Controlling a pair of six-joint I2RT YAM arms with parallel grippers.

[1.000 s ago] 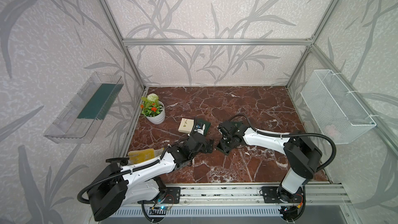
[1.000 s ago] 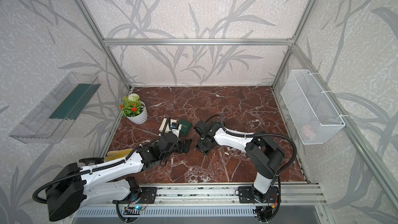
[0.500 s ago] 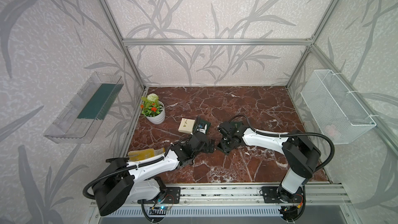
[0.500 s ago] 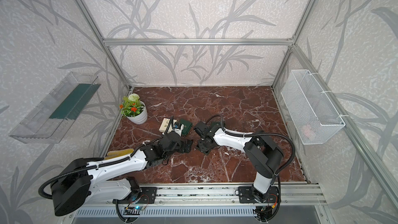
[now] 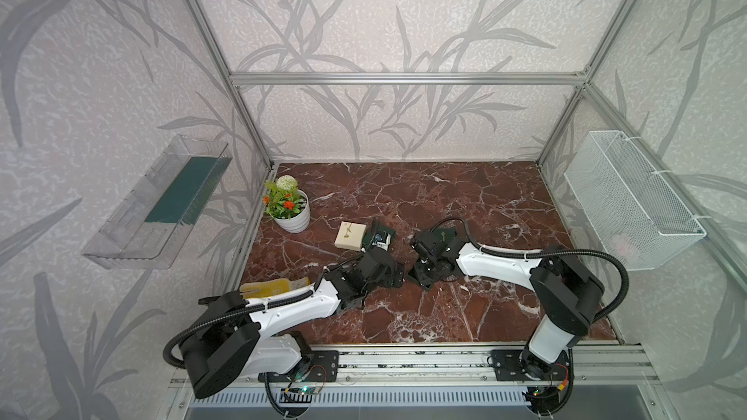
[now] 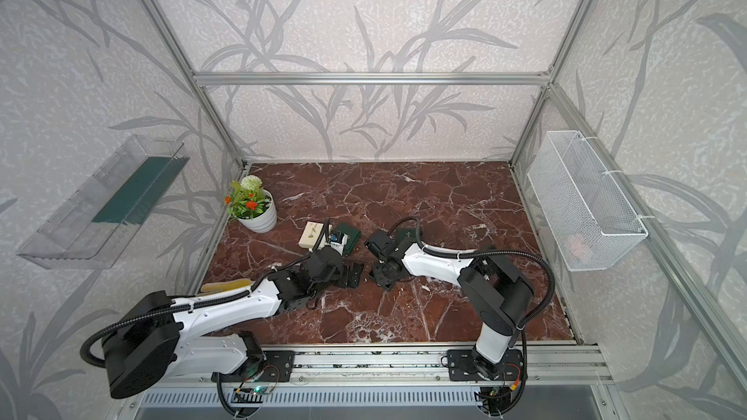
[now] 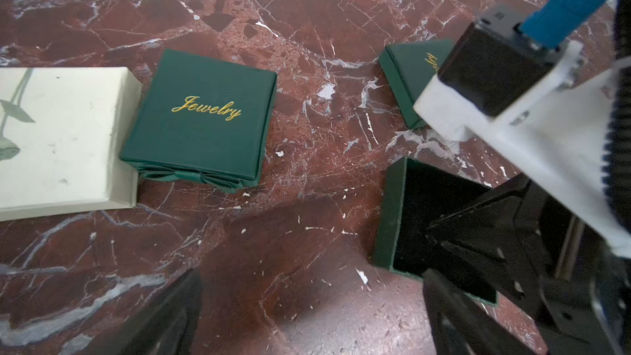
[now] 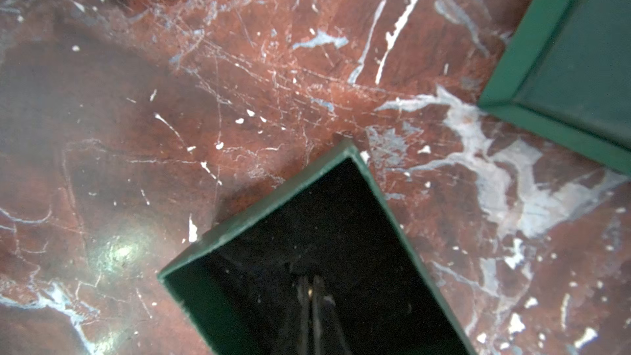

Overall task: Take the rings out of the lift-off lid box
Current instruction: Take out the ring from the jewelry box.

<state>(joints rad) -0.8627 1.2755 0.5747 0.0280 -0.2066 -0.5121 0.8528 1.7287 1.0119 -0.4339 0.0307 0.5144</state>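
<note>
The lift-off lid box (image 7: 392, 220) stands open on the marble, a green base with a black inside, also seen in the right wrist view (image 8: 273, 206) and in both top views (image 5: 418, 276) (image 6: 382, 276). Its lid (image 7: 404, 73) (image 5: 442, 232) lies apart, behind it. My right gripper (image 8: 310, 290) (image 5: 426, 272) reaches down into the box and is shut; a tiny gold glint of a ring (image 8: 310, 291) shows pinched between its tips. No other rings are visible. My left gripper (image 7: 310, 302) (image 5: 394, 274) hovers open over bare marble just beside the box.
A closed green "Jewelry" box (image 7: 201, 117) and a cream box (image 7: 61, 138) (image 5: 350, 235) sit side by side behind my left arm. A white flower pot (image 5: 289, 208) stands at the back left. A wire basket (image 5: 630, 200) and a clear shelf (image 5: 161, 204) hang on the side walls.
My right gripper has closed its jaws inside the open box. My left arm has shifted slightly and its gripper stays open.
</note>
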